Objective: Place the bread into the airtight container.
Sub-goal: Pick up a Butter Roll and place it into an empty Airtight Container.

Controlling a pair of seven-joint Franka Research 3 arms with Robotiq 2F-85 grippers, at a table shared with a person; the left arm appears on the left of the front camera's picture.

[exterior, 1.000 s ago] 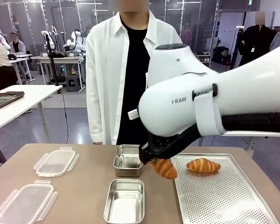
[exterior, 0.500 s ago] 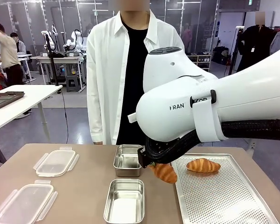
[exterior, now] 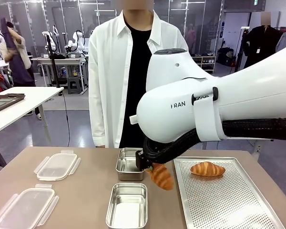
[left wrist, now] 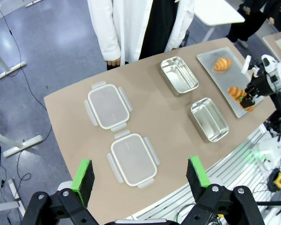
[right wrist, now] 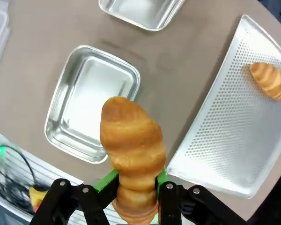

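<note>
Two open steel containers sit mid-table, a near container point(exterior: 127, 210) and a far container point(exterior: 129, 164). The right gripper point(exterior: 151, 167), jaws closed on a croissant point(exterior: 161, 176), holds it in the air just right of the near container, over the strip of table between it and the perforated tray point(exterior: 224, 205) at right, where a second croissant point(exterior: 207, 169) lies. The left gripper point(left wrist: 140, 174) hangs high above the table, jaws wide apart and empty. Two clear lids point(exterior: 57, 165) lie at left. To do this well, the arm should probably carry the croissant left until centred over the near container, lower it inside, then release, clear of the rim.
</note>
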